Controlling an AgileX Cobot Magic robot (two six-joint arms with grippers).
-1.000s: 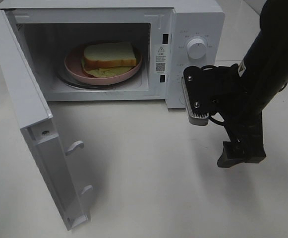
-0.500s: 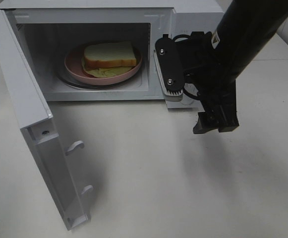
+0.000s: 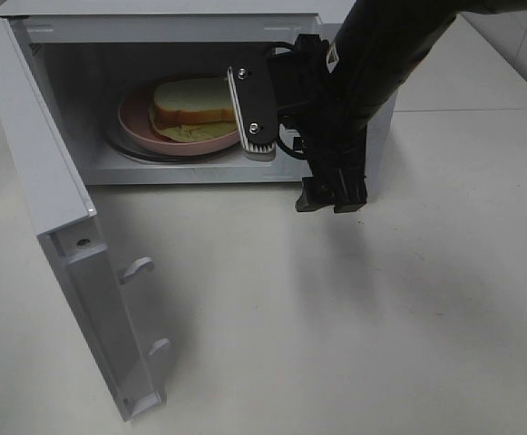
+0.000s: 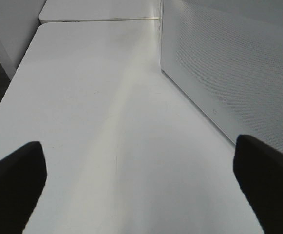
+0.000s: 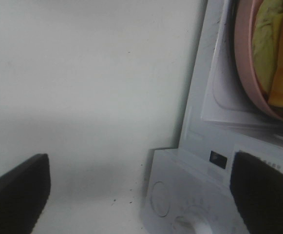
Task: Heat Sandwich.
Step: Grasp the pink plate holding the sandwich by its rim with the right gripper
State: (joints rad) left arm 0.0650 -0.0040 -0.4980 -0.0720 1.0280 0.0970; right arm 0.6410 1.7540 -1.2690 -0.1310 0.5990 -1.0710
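The sandwich [image 3: 198, 101], white bread over a pale yellow-green layer, lies on a round pink plate [image 3: 134, 122] inside the open microwave [image 3: 154, 27]. My right gripper [image 3: 333, 198] hangs in front of the microwave's right side, fingers pointing down, just above the table and right of the opening. In the right wrist view it [image 5: 139, 163] is open and holds nothing, with the sandwich [image 5: 273, 53] and plate [image 5: 246, 58] in the corner. My left gripper [image 4: 141, 151] is open over bare table beside the microwave's open door. It does not show in the high view.
The microwave door [image 3: 54, 199] is swung wide open to the left and reaches toward the table's front. The right arm [image 3: 381, 54] covers the control panel. White table [image 3: 336, 344] lies in front.
The right arm has swung left and up, from right of the microwave to in front of its control panel, near the opening. Sandwich, plate and door have not moved.
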